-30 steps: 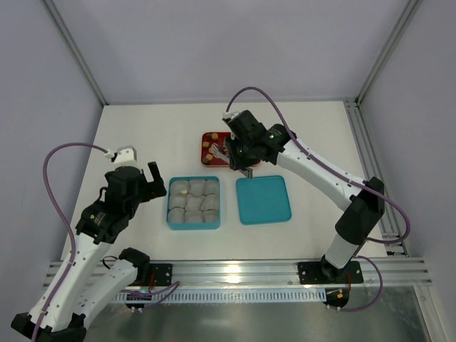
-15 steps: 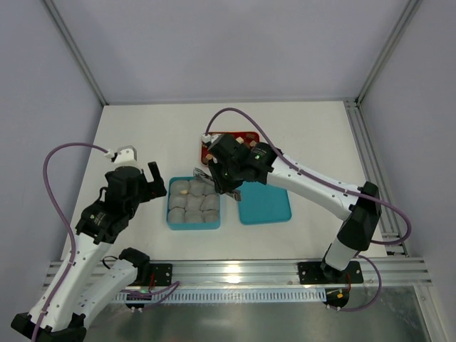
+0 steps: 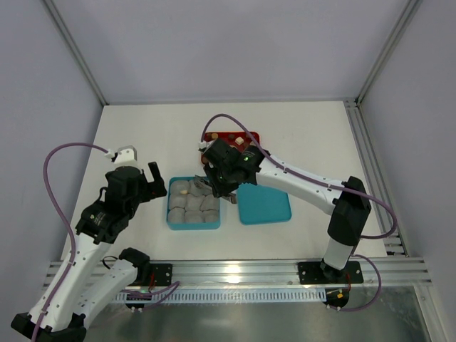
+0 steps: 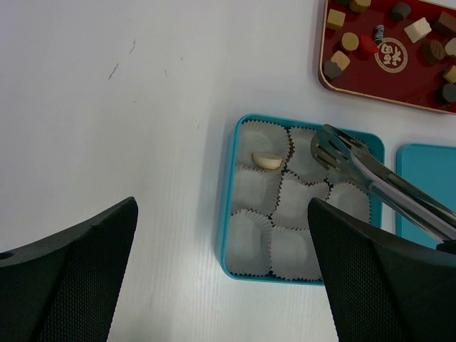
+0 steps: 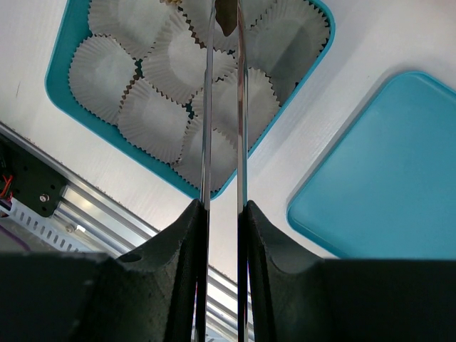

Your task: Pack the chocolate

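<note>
My right gripper (image 3: 225, 173) (image 5: 222, 210) is shut on a pair of metal tongs (image 5: 206, 107) (image 4: 377, 187). The tong tips pinch a small brown chocolate (image 5: 226, 20) over the far right paper cups of the teal box (image 3: 169, 214) (image 4: 231, 214) (image 5: 60, 85). One cream-white chocolate (image 4: 268, 161) (image 3: 184, 191) lies in a far left cup. More chocolates (image 4: 417, 30) sit on the red tray (image 4: 385, 85) (image 3: 251, 137). My left gripper (image 3: 158, 187) (image 4: 222, 214) hangs open at the box's left side, holding nothing.
The teal lid (image 3: 263, 199) (image 5: 385, 192) lies flat just right of the box. The aluminium rail (image 3: 235, 271) runs along the near table edge, and frame posts stand at the back corners.
My right arm has swung left from the red tray to above the teal box, carrying the tongs. The left arm has not moved.
</note>
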Available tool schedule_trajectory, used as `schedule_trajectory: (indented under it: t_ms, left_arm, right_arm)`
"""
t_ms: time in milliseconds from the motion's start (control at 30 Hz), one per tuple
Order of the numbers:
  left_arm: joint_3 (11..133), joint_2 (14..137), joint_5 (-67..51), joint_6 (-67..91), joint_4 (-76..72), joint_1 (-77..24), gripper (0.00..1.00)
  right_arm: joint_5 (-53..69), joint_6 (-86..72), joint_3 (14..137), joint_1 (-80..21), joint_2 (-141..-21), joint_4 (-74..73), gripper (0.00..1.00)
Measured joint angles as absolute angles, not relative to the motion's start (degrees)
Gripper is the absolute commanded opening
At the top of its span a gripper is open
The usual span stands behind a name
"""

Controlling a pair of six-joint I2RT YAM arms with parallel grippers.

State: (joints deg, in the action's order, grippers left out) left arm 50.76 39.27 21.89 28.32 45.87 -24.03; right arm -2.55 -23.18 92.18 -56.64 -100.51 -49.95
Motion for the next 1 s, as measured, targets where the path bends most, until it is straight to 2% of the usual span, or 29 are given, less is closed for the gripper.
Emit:
schedule_trajectory:
  t_ms: [500,1000]
  left_arm:
    - [50.8,39.3,21.9,28.3,45.9,-24.0,1.0]
    - [50.8,39.2,21.9,28.3,45.9,-24.0,1.0]
  right_arm:
    - [-1.9,-23.4,91.7,-56.7,-101.4,-48.8,0.41]
    - [-2.3,-22.3,94.1,-55.9,-101.4,-50.5,0.41]
